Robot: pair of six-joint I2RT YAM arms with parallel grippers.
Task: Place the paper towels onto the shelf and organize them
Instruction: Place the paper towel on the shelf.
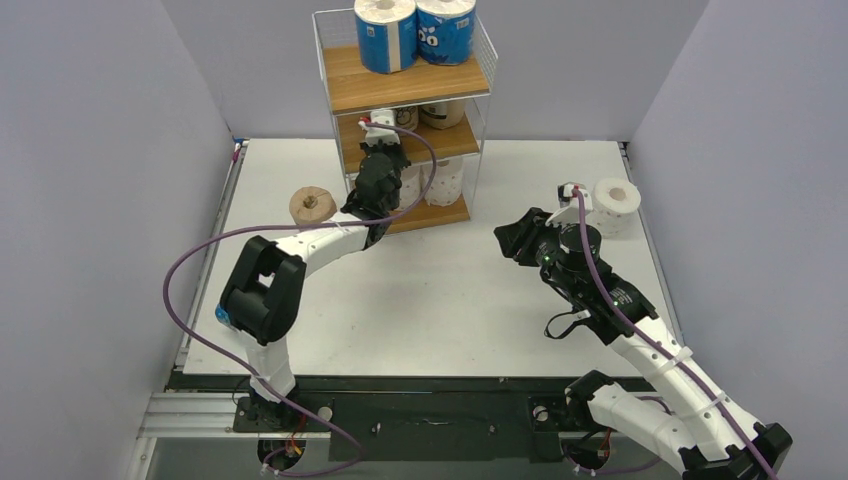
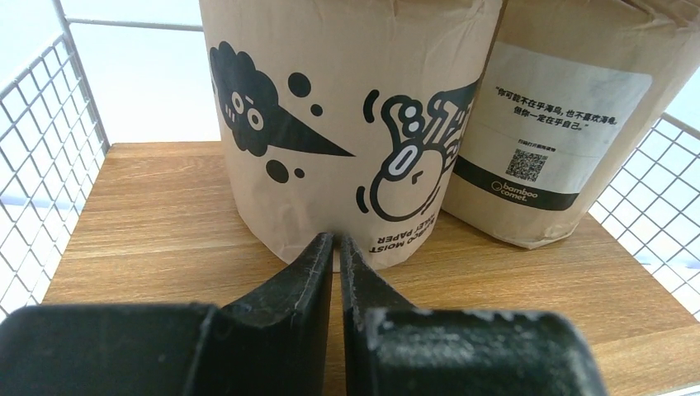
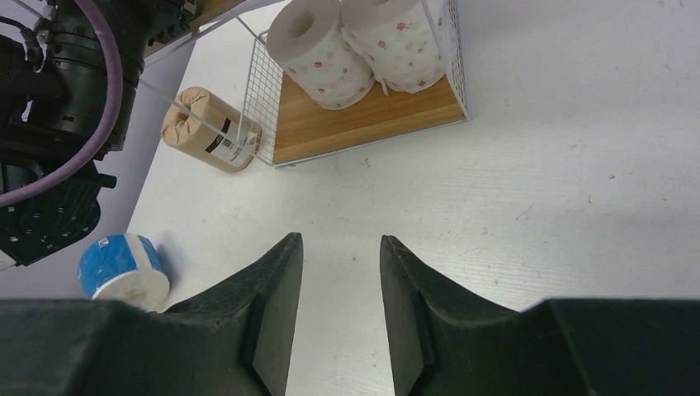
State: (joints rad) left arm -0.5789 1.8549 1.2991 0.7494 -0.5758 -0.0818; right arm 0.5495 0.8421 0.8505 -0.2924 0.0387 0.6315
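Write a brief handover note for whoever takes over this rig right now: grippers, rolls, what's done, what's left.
Left gripper: shut, empty, at the shelf's middle board, right by the two tan rolls.
Right gripper: mostly shut, empty, above the table.
Done: shelf holds two blue rolls on top, two tan in the middle, two white rolls at the bottom.
Left: one tan roll, one white roll and one blue roll on the table.
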